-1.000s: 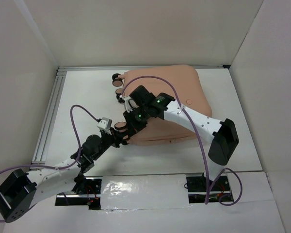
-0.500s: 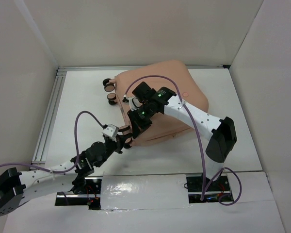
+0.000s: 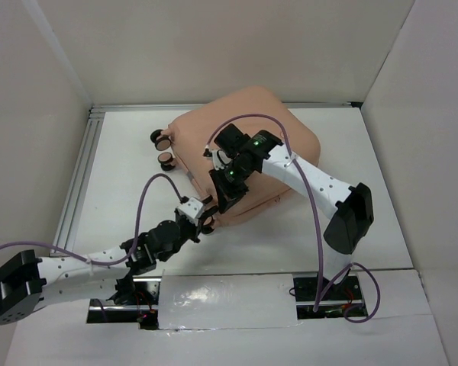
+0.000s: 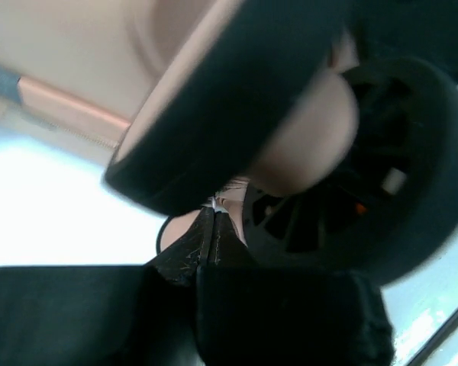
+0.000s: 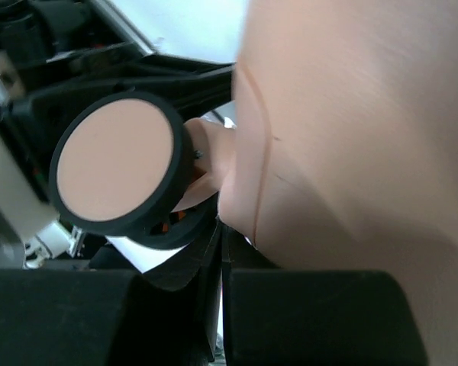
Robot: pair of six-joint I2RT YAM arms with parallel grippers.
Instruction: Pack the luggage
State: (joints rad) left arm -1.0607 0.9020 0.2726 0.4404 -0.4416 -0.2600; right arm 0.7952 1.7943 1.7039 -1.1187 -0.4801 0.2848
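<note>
Left arm [image 3: 76,268] lies low: elbow [image 3: 14,286] pushed far out to the left, forearm running right and away from the bases, wrist near centre. Left gripper [image 3: 204,220] is closed. In the left wrist view its black fingers [image 4: 99,313] meet at the tips with no gap. Right arm [image 3: 313,183] has its elbow [image 3: 349,217] out to the right and raised, with the white forearm angling left and away and the wrist pitched down. Right gripper [image 3: 226,200] points down and toward the bases, just beside the left gripper. Its fingers [image 5: 320,320] are pressed together, only a thin seam between them.
</note>
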